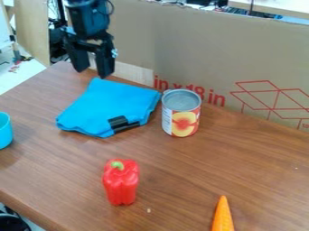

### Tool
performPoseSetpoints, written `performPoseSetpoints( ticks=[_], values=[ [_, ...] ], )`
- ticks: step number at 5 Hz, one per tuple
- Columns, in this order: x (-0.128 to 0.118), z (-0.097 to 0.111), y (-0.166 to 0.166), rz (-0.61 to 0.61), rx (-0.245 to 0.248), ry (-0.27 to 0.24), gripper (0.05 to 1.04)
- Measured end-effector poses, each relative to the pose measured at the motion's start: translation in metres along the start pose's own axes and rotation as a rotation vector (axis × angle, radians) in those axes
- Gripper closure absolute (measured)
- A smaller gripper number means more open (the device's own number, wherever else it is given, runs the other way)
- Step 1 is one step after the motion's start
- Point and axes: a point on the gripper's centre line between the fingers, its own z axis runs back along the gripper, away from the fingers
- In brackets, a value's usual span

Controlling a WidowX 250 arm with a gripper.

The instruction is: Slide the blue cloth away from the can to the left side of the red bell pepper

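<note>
The black gripper (92,71) hangs at the upper left, over the back of the wooden table, with its two fingers apart and nothing between them. Nearest to it lies a folded blue cloth (111,104), just below and to the right of the fingertips. A small black piece (122,123) rests at the cloth's front edge. Close to the cloth's right side stands an upright can (181,113) with a fruit picture on its label. A red bell pepper (121,182) stands further forward, its green stem up.
An orange carrot (222,216) lies at the front edge of the view, right of centre. Part of a light blue cup (5,130) shows at the left edge. Cardboard (208,54) with red print stands along the back of the table (181,180).
</note>
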Motion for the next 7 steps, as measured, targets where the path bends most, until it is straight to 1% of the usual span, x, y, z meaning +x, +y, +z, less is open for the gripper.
performPoseSetpoints(
  ticks=[1, 2, 3, 4, 5, 6, 7],
  values=[
    [0.016, -0.022, 0.009, 0.023, 0.006, -0.001, 0.083],
    [0.024, -0.035, 0.020, 0.038, 0.039, 0.008, 0.083],
    [0.032, -0.057, 0.026, 0.051, 0.050, -0.009, 0.083],
    [0.033, -0.079, 0.030, 0.064, 0.055, 0.016, 0.083],
    [0.035, -0.094, 0.024, 0.053, 0.050, 0.031, 0.083],
    [0.034, -0.097, 0.022, 0.059, 0.049, 0.029, 0.083],
    [0.017, -0.098, 0.017, 0.067, 0.045, 0.083, 0.083]
  ],
)
